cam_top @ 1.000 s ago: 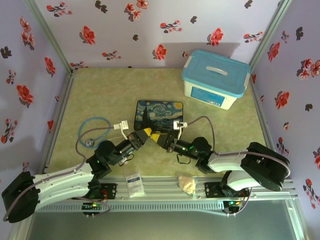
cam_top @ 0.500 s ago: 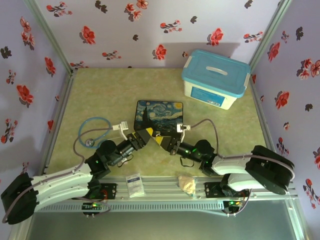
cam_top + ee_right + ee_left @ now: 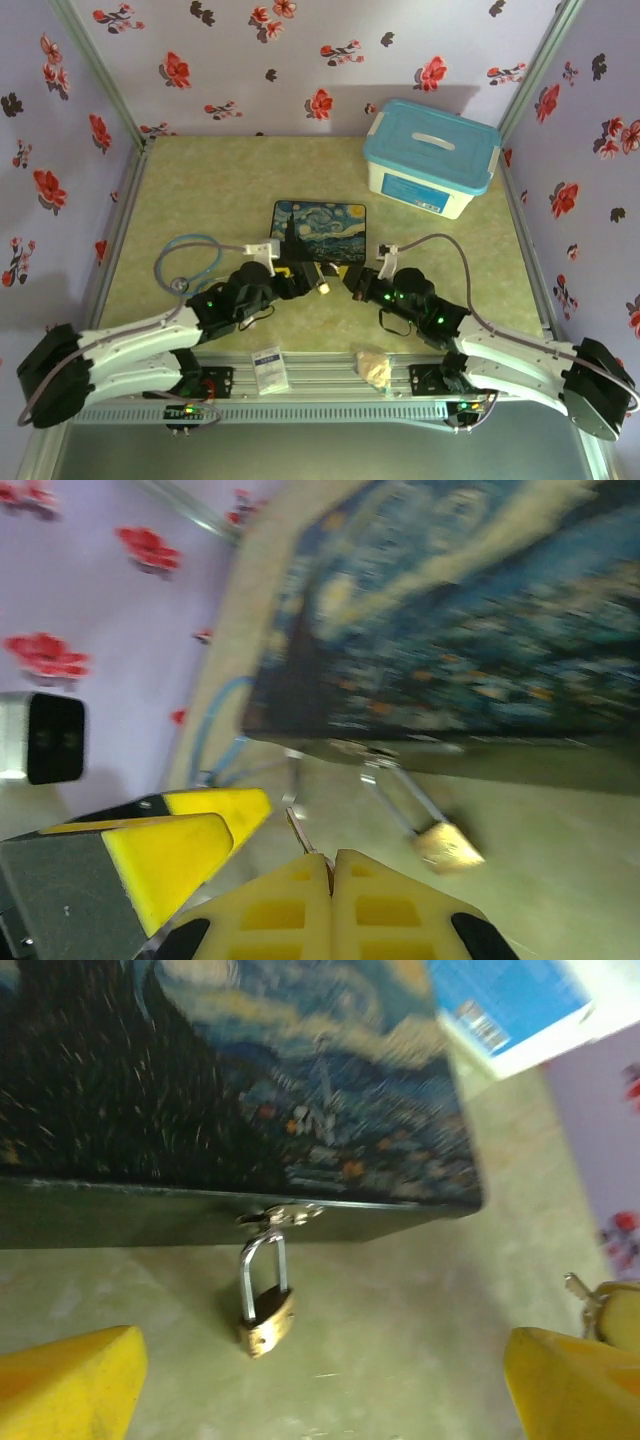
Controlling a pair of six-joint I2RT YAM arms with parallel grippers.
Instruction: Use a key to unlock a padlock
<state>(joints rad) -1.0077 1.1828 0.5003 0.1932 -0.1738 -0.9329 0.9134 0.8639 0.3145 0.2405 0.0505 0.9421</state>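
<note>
**Key in hand, lock not yet reached**

We read the task as barely past its first step. The padlock (image 3: 266, 1315) is still shut, as far as we can tell. Its silver shackle runs up through the small hasp (image 3: 280, 1215) on the near wall of the starry-night tin (image 3: 250, 1090). Its brass body rests on the counter (image 3: 400, 1290) just in front of that wall. The tin sits about mid-counter, with its latched side facing the arms.

The key (image 3: 300, 830) is secured. The right tool (image 3: 332, 858) has its pale fingers pressed together on it, and the thin dark blade pokes out past the tips. From the right wrist, the blade is near the padlock but clearly apart from it, and it points more at the tin wall than at the lock body. Nothing has gone into the lock.

The left tool (image 3: 322, 1360) is spread wide and holds nothing. Its yellow fingers sit low on either side of the padlock, short of touching it.

We judge nearly all the real work remains:
- steadying the brass body, probably with the left tool
- finding the keyway, which we cannot make out in these blurred views
- lining up the blade and seating it
- turning it until the shackle springs free
</note>
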